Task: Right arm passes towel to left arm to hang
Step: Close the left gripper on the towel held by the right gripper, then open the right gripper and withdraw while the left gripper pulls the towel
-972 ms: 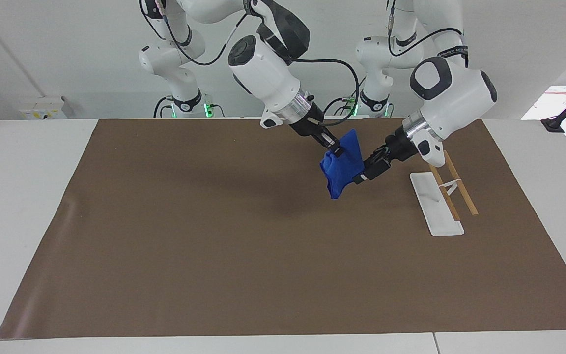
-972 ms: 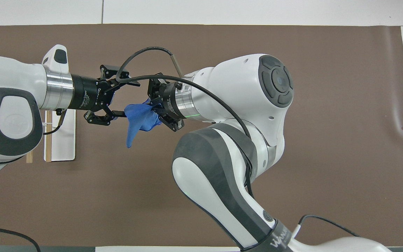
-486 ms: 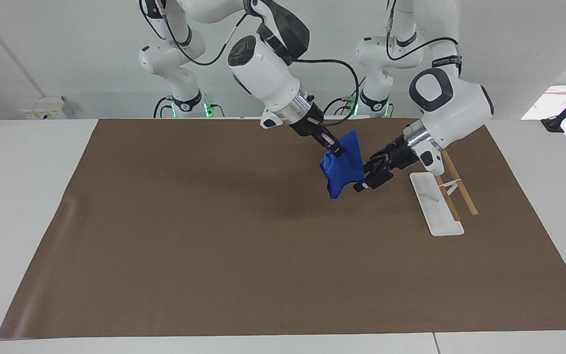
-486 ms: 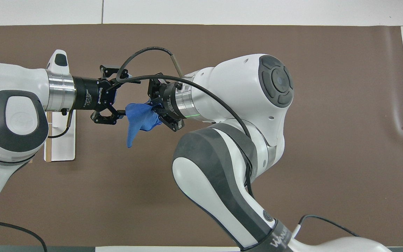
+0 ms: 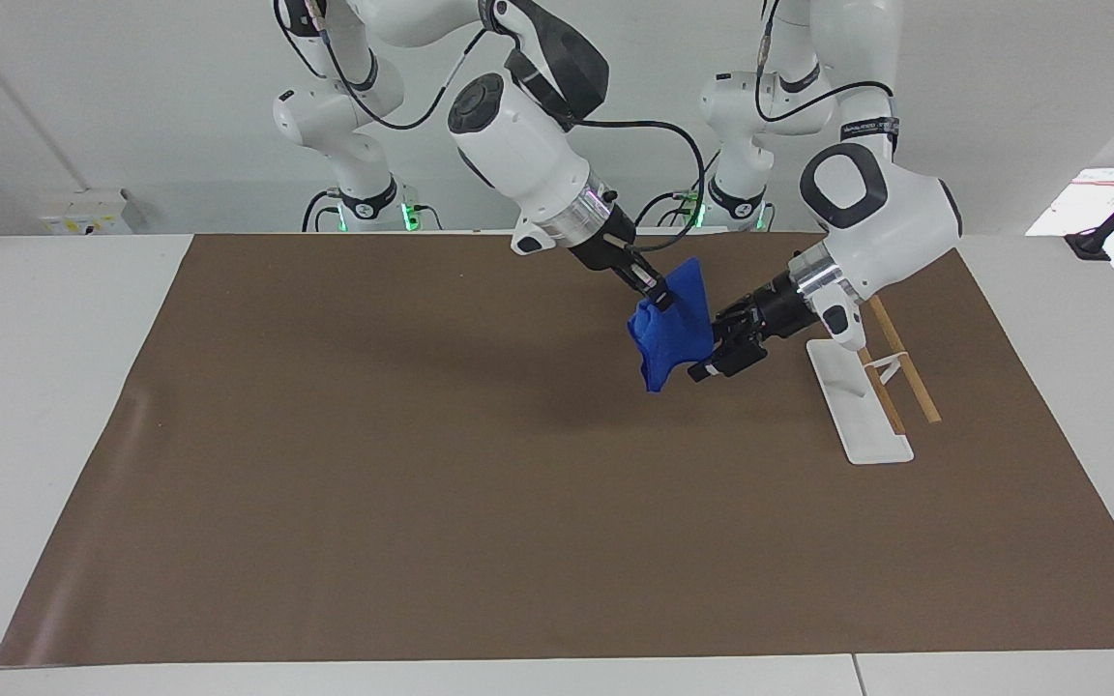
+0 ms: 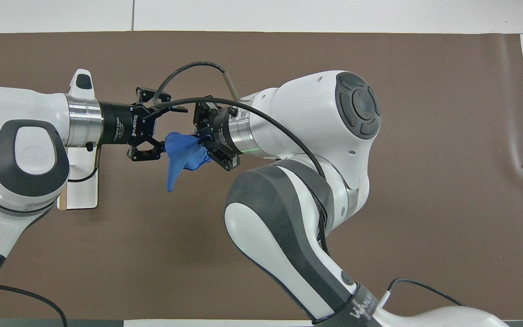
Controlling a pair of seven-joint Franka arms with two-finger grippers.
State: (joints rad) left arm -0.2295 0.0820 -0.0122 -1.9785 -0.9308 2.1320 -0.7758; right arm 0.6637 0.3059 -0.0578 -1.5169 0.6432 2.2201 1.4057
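Brown matting [image 5: 422, 483] is laid over most of a white table [image 5: 35, 387], with a white margin left bare at both ends and along the edge farthest from the robots. Broad open mat is seen toward the right arm's end and over the whole stretch farther from the robots; nothing stands on it. A white rack [image 5: 857, 406] with two wooden rails [image 5: 910, 372] is set toward the left arm's end, well inside the mat border.

The towel [image 5: 673, 324] is held in the air over the mat, beside the rack and toward the table's middle from it, bunched, with one corner drooping. It is gripped at its upper part by the right gripper [image 5: 652, 290], whose fingers are clenched on the cloth. The right arm [image 5: 528, 145] is angled down from the robots' side.

The left gripper [image 5: 726, 348] is held at the towel's lower edge, between towel and rack. In the overhead view its fingers [image 6: 145, 154] are seen spread, the cloth [image 6: 182, 154] lying at their tips; contact cannot be confirmed. The left arm [image 5: 881, 217] is bent above the rack's nearer end.

Against the frame a second back, the left gripper is noted closer in on the towel, its wrist moved further over the rack. Towel and right gripper are unchanged.
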